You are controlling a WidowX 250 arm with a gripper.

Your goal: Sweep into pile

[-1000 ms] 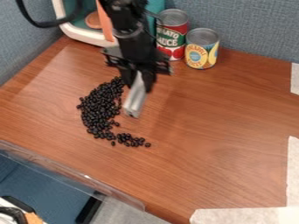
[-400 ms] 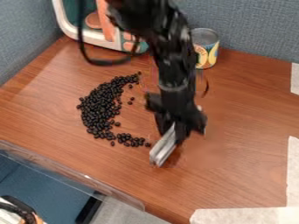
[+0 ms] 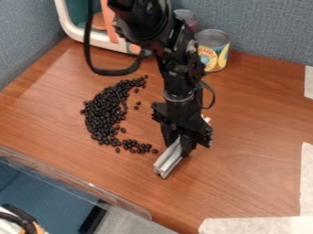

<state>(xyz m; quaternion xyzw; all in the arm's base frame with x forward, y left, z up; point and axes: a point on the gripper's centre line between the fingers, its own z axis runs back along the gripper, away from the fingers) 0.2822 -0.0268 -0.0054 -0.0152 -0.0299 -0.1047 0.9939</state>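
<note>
Plastic (image 3: 73, 178), one clear strip, lines the front-left edge of the tabletop (image 3: 245, 137). One white-framed toy (image 3: 73, 31) with orange parts sits at the back-left corner. Beans (image 3: 105, 109), black and too crowded to count, lie left of the tabletop's middle in one curved band, open to the right; two lie loose together inside the curve. Their front tail ends near one grey metal bar (image 3: 168, 161), which slants down toward the front-left edge. One claw (image 3: 180, 145) is closed around the bar's middle. Two cans stand by the back edge: a red can (image 3: 188, 17), partly behind the arm (image 3: 177, 68), then a yellow can (image 3: 212, 50). Tape (image 3: 307, 178) shows in three pale pieces, two on the right, one at the front-right.
</note>
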